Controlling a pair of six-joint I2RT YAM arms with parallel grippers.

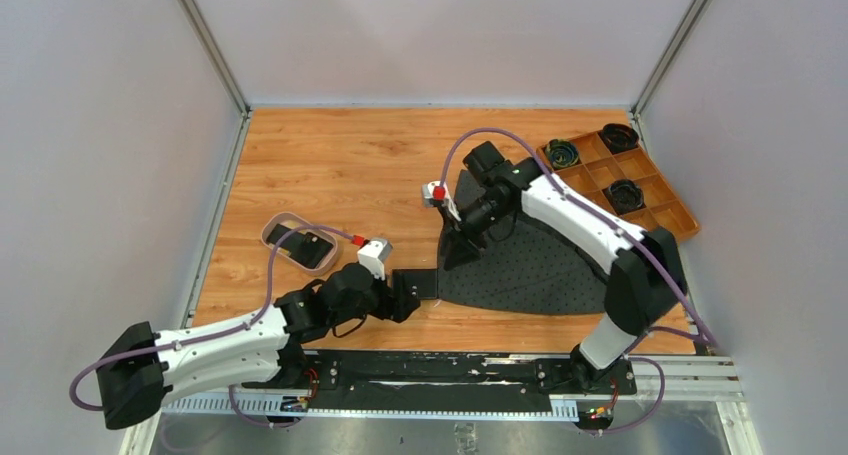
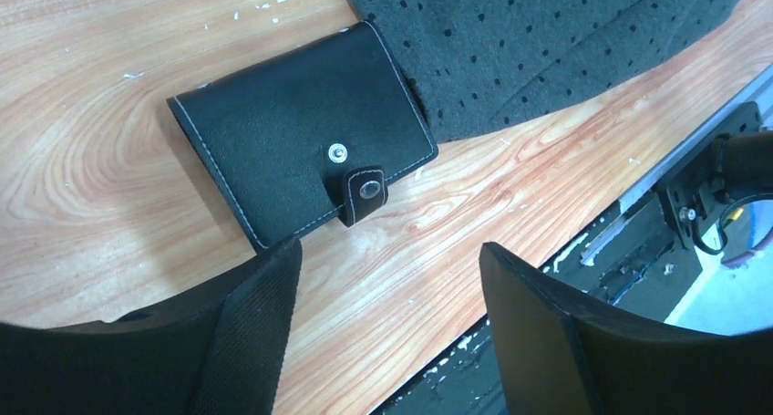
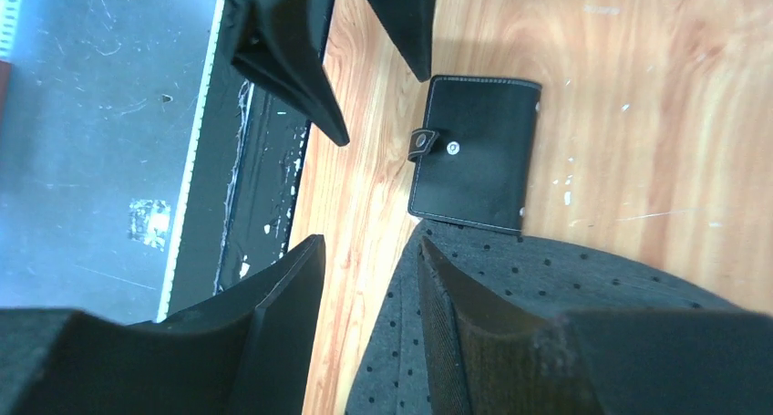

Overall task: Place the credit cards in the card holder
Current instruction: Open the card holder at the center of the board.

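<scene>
The card holder [image 2: 301, 128] is a small black wallet with white stitching. It lies folded flat on the wood, one edge against the dark mat. Its snap tab [image 2: 366, 192] wraps the edge, and the stud on the cover is bare. My left gripper [image 2: 390, 251] hovers just short of it, open, with only wood between the fingers. My right gripper [image 3: 369, 246] is open too, above the mat's edge, with the card holder [image 3: 476, 150] just beyond its tips. From above, the card holder [image 1: 420, 280] lies between the left gripper [image 1: 407, 298] and the right gripper [image 1: 455, 253]. The credit cards are out of view.
A dark dotted mat [image 1: 545, 260] covers the wood under the right arm. A pinkish tray [image 1: 272, 227] at the left holds a flat dark thing I cannot identify. An orange-brown compartmented box [image 1: 655, 210] stands at the back right. The black rail [image 2: 638, 223] runs along the table's near edge.
</scene>
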